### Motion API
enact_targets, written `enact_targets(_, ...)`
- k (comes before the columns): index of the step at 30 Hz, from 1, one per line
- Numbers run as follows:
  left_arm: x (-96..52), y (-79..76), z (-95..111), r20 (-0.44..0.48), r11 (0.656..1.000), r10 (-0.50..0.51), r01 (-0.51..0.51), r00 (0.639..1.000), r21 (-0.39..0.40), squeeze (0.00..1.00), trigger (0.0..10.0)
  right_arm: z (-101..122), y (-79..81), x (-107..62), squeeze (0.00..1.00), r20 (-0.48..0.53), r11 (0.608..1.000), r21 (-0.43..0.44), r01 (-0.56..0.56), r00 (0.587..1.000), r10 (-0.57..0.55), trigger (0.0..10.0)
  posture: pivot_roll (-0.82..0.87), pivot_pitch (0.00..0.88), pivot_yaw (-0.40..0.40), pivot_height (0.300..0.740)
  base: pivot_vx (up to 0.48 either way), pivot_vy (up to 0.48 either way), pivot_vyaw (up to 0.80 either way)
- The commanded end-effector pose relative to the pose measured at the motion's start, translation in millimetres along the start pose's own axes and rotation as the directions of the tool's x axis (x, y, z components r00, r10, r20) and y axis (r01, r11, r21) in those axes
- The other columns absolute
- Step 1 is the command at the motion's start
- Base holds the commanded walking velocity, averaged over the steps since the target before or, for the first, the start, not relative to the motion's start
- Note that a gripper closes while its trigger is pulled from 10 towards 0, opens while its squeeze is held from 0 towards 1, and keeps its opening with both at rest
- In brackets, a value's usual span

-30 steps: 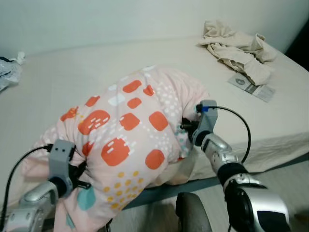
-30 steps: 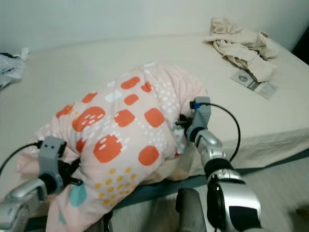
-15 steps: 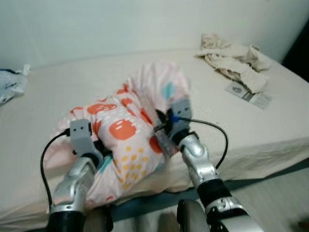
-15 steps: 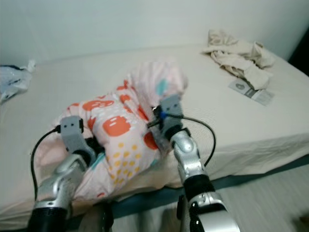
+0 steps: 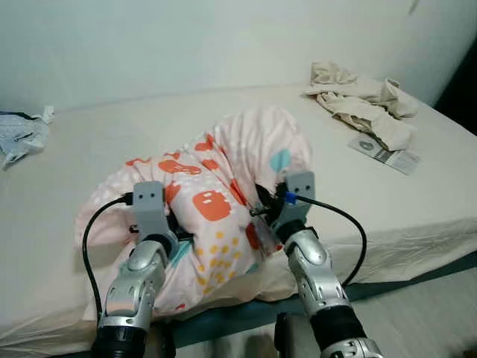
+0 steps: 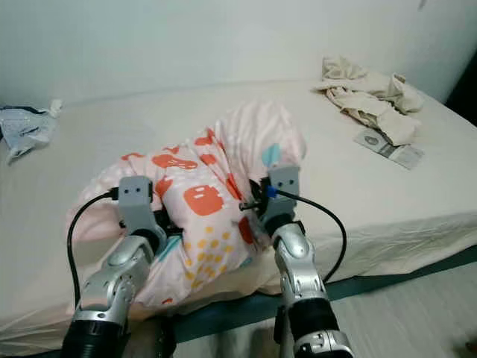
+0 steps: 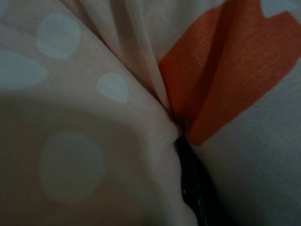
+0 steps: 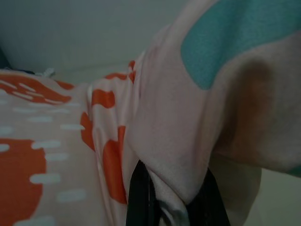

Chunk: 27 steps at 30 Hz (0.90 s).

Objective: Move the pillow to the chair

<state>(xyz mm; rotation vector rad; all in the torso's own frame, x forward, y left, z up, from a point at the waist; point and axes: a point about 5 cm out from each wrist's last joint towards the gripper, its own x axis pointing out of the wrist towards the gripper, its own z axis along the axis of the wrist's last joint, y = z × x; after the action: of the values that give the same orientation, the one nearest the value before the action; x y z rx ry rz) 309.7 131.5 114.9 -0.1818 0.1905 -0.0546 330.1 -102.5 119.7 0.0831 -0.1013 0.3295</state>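
Pillow (image 5: 216, 198), pink with orange, white, yellow and teal patches, is bunched on the near edge of the bed (image 5: 89, 142), squeezed between both arms. Left gripper (image 5: 173, 233) is pressed into the pillow's left side, below its grey camera block; its fingertips are buried in fabric. In the left wrist view only one black finger (image 7: 190, 181) is seen, wedged in a fold at an orange patch, so whether that gripper is clamped on cloth cannot be told. Right gripper (image 5: 262, 216) is pushed into the pillow's right side. In the right wrist view two black fingers (image 8: 140, 195) are seen with a pinch of pink cloth held between them, so it is closed on the pillow. Bases of the fingers are cut off at the frame edge there.

Crumpled beige cloth (image 5: 361, 101) is lying at the far right of the bed, with a small printed leaflet (image 5: 384, 151) just beside it. A light blue bag (image 5: 22, 134) is at the far left edge, partly cut off. Bottom of both arms is cropped by the frame. A dark rounded object (image 5: 294, 343) near the floor is only partly visible and cannot be identified.
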Motion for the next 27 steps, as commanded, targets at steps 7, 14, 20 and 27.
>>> enact_targets(7,-7.9,-15.8,3.8,0.084,0.989,-0.092,0.08,0.992,0.128,0.0,10.0,-8.8,3.9,-12.6,0.0,-0.053,0.999,-0.016,-0.042,0.998,0.041,10.0,-0.01,0.028,-0.008,0.566,0.0,0.0,0.0)
enact_targets(14,-9.2,-17.5,3.4,0.099,0.981,-0.114,0.096,0.989,0.169,0.0,10.0,-1.6,2.0,-14.5,0.0,-0.03,1.0,0.02,-0.016,0.999,0.016,10.0,-0.01,0.03,-0.004,0.591,0.0,0.0,0.0)
enact_targets(20,-11.3,-21.2,-0.6,0.089,0.978,-0.138,0.121,0.986,0.168,0.0,10.0,1.0,2.1,-15.2,0.0,-0.031,1.0,0.0,-0.012,0.999,0.012,10.0,-0.02,0.03,0.001,0.626,0.0,0.0,0.0)
enact_targets(27,-11.0,-21.3,1.3,0.103,0.978,-0.138,0.119,0.985,0.172,0.0,10.0,2.0,2.5,-17.8,0.0,-0.034,1.0,-0.014,-0.022,0.999,0.022,10.0,-0.02,0.032,-0.003,0.666,0.0,0.0,0.0)
